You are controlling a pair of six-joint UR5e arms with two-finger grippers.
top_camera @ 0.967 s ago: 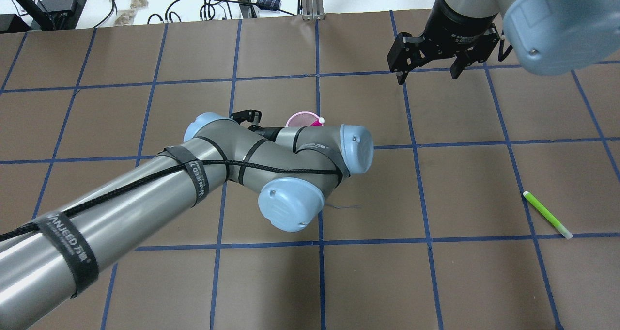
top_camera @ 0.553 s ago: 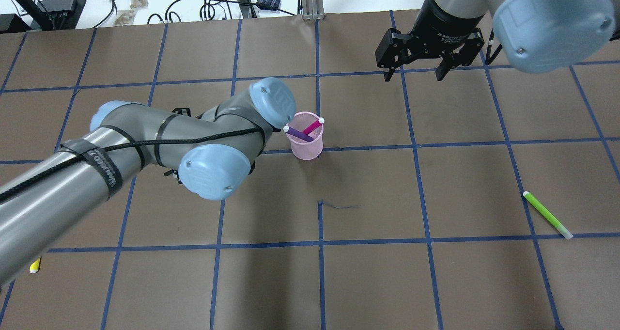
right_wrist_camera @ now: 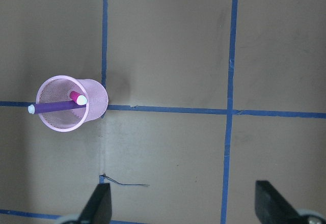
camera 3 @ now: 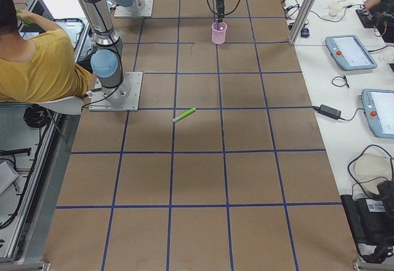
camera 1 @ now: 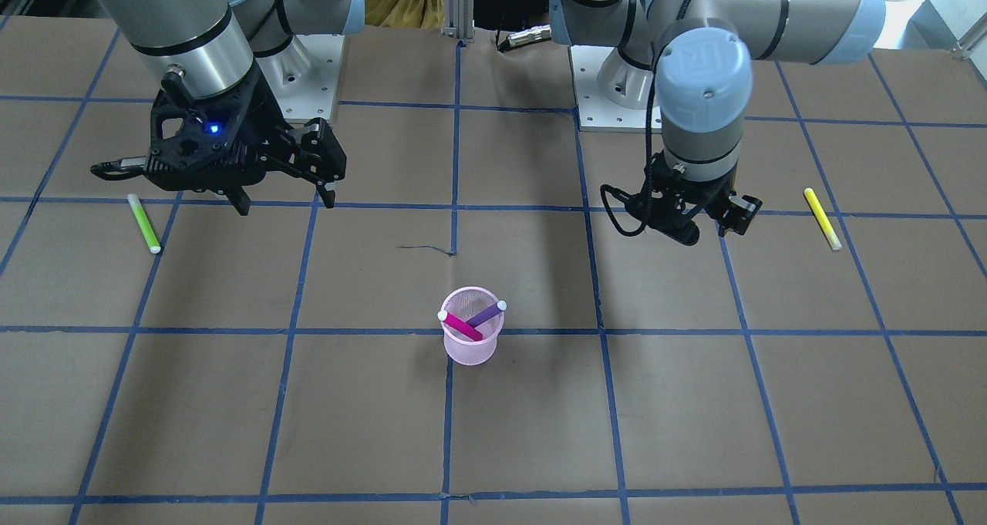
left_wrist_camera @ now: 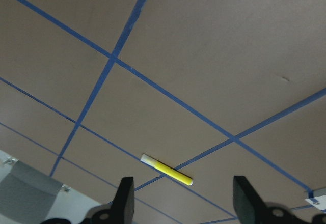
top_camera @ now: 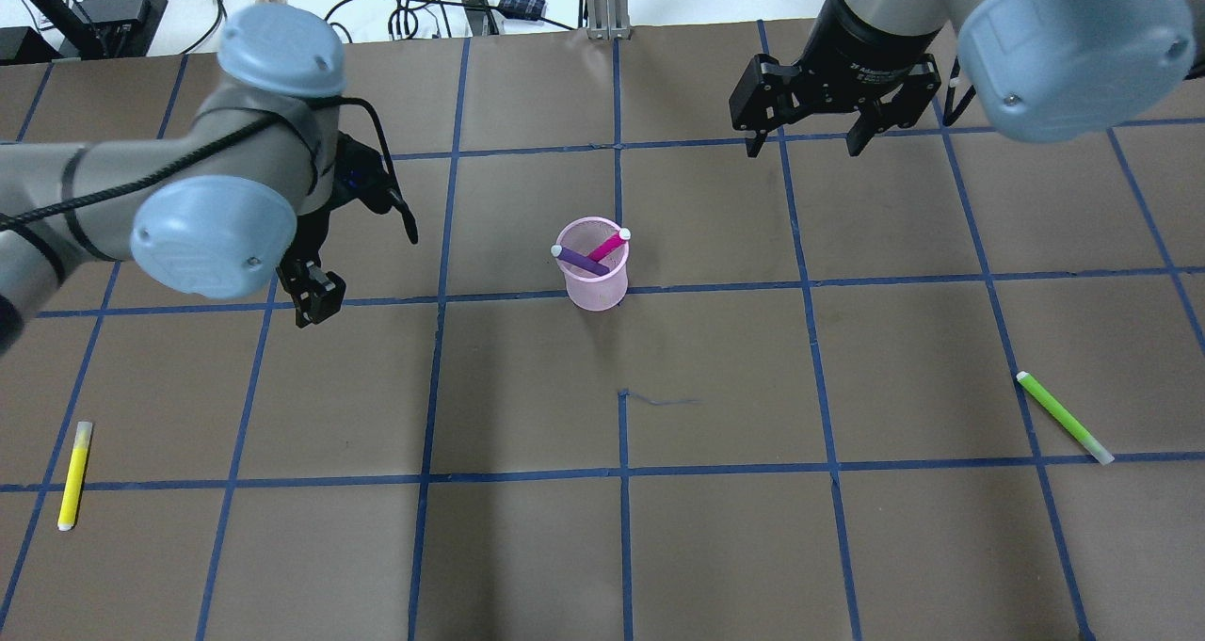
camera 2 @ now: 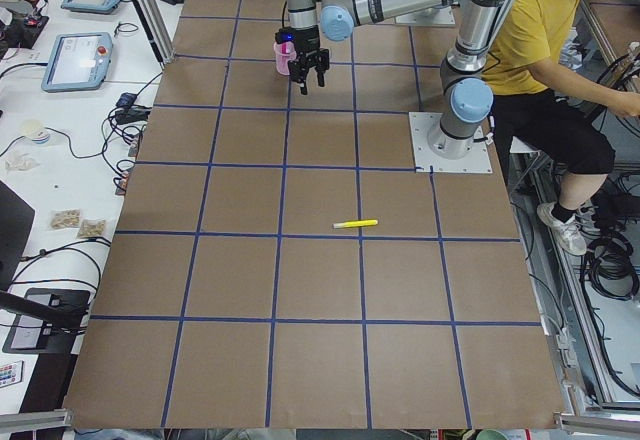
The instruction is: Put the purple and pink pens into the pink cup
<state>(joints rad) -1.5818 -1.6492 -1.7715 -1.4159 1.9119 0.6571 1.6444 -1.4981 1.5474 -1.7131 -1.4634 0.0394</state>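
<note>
- Just on the robot's side of the bench's middle, toward the left end, a yellow pen (top_camera: 73, 475) lies flat. It is not part of the task and is best left alone.
- Toward the right end, also on the robot's side of the middle, a green pen (top_camera: 1064, 417) lies flat. It too should be left where it is.
- About mid-bench the pink cup (top_camera: 597, 279) stands upright. The purple pen (top_camera: 582, 262) and the pink pen (top_camera: 607, 245) are both inside it, crossed and leaning on opposite sides of the rim, white caps poking above it. By my reading the inserting is done, and what is left is getting the arms clear.
- The left gripper (left_wrist_camera: 184, 196) hangs over bare bench on the left-end side of the cup, well apart from it. Its fingers are spread wide and hold nothing.
- The right gripper (top_camera: 806, 147) hangs high on the right-end side of the cup, well apart from it. Its fingers are also wide and empty.
- To finish cleanly, each arm should pull back toward its own end of the bench at height. Elbows and cable loops should pass nowhere over the cup, since a brush against a cap could tip the light mesh cup or flick a pen out.
</note>
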